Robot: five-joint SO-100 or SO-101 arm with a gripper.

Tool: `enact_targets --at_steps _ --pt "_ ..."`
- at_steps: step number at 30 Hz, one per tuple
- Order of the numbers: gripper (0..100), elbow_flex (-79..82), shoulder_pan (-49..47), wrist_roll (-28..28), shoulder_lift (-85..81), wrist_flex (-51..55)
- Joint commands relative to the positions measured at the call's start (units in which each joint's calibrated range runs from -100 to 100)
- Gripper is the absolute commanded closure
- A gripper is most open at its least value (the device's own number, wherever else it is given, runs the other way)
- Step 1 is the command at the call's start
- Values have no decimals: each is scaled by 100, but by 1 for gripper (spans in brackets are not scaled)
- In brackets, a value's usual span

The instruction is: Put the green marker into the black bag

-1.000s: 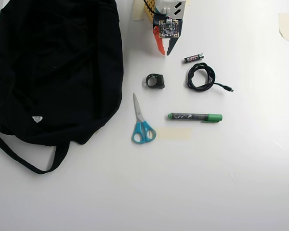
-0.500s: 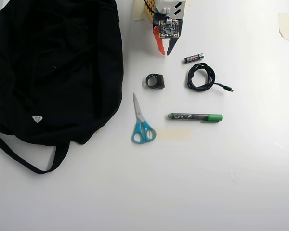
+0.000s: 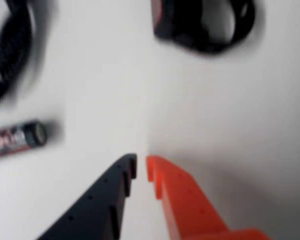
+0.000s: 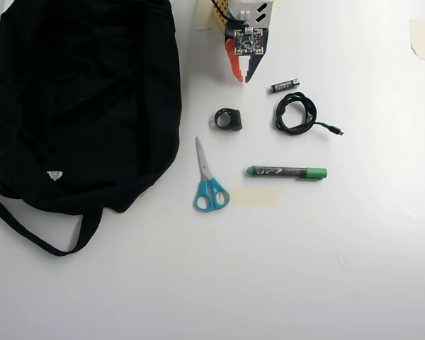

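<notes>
The green marker (image 4: 287, 172) lies flat right of centre in the overhead view, its green cap pointing right. It does not show in the wrist view. The black bag (image 4: 78, 106) fills the left side, its strap trailing toward the front. My gripper (image 4: 242, 78) hangs at the top centre, well behind the marker and right of the bag. In the wrist view its black and orange fingers (image 3: 141, 167) stand almost together with nothing between them.
A small battery (image 4: 285, 86) and a coiled black cable (image 4: 295, 113) lie right of the gripper. A black ring-shaped piece (image 4: 228, 119) sits just in front of it. Blue-handled scissors (image 4: 209, 180) and a tape strip (image 4: 255, 197) lie near the marker.
</notes>
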Motion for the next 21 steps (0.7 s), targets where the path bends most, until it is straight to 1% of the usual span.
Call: enact_targets --at_steps 1,6,10,15,21 --pt "98 121 -25 -23 8 -673" --pt "98 -31 -40 -23 282 -1715" --pt "98 -651 -144 -23 971 -2551" --pt "98 -1757 -414 -23 1734 -2947" --pt "98 -3598 -421 -23 2871 -2973"
